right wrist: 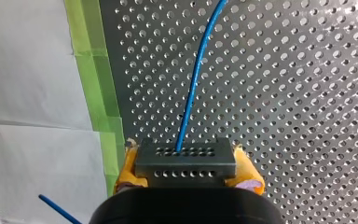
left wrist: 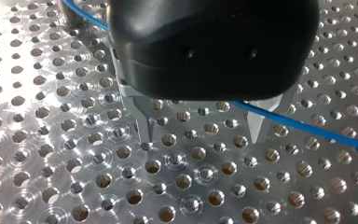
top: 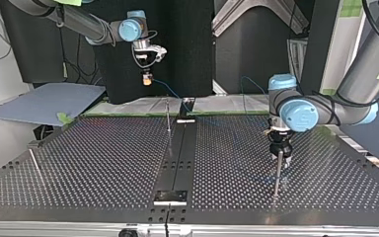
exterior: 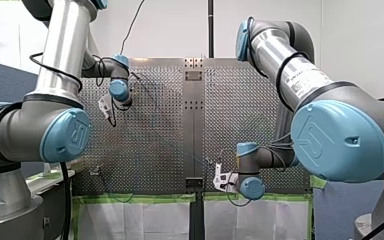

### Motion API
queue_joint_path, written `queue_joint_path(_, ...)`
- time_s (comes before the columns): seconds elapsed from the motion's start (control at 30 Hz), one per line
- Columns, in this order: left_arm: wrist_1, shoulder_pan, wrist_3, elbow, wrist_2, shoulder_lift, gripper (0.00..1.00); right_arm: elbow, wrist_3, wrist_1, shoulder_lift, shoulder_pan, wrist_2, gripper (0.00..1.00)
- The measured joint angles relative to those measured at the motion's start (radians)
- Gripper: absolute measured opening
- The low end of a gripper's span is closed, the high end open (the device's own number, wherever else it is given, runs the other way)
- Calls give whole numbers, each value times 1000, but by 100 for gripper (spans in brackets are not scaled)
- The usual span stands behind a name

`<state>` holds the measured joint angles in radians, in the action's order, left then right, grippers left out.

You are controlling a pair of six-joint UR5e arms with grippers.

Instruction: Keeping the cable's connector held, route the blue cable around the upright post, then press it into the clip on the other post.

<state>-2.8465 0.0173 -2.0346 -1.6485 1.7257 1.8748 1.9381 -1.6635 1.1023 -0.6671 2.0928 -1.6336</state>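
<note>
In the right wrist view my right gripper [right wrist: 189, 179], with yellow pads [right wrist: 129, 169], is shut on the dark grey connector [right wrist: 185, 158]. The blue cable [right wrist: 193, 88] leaves it and runs ahead over the perforated table. In the top view that gripper [top: 148, 79] hangs high over the table's far edge. My left gripper [top: 280, 150] sits low over the plate, beside an upright post [top: 277, 173]. Its metal fingers [left wrist: 144, 128] stand open, and the blue cable [left wrist: 307, 130] crosses under the gripper body close to one of them. A second thin post [top: 168, 116] stands at the far middle.
A dark centre rail [top: 177, 158] splits the perforated table [top: 89, 163]. A thin rod [top: 35, 165] stands tilted at the top view's left. Green tape [right wrist: 91, 70] and white paper [right wrist: 28, 70] border the table's edge beside my right gripper. A blue-grey sheet [top: 44, 101] lies off the far corner.
</note>
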Motion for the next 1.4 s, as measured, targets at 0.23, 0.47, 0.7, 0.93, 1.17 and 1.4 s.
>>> queue_joint_path(0.23,-3,0,-56,0,-8,0,99,0,9,1,0,-2,14,0)
queue_joint_path(0.47,-12,-15,-108,0,-24,0,99,-1,9,3,0,-2,23,0)
queue_joint_path(0.7,-64,-33,-174,-1,-27,0,99,-1,10,3,0,-2,24,0)
queue_joint_path(0.93,-60,-45,-239,-30,-56,-1,99,-1,10,3,0,-1,24,0)
queue_joint_path(1.17,-7,-59,-312,-69,-106,-1,99,0,10,2,0,3,24,0)
queue_joint_path(1.4,6,-68,-370,-80,-116,-2,99,0,11,1,0,5,24,0)
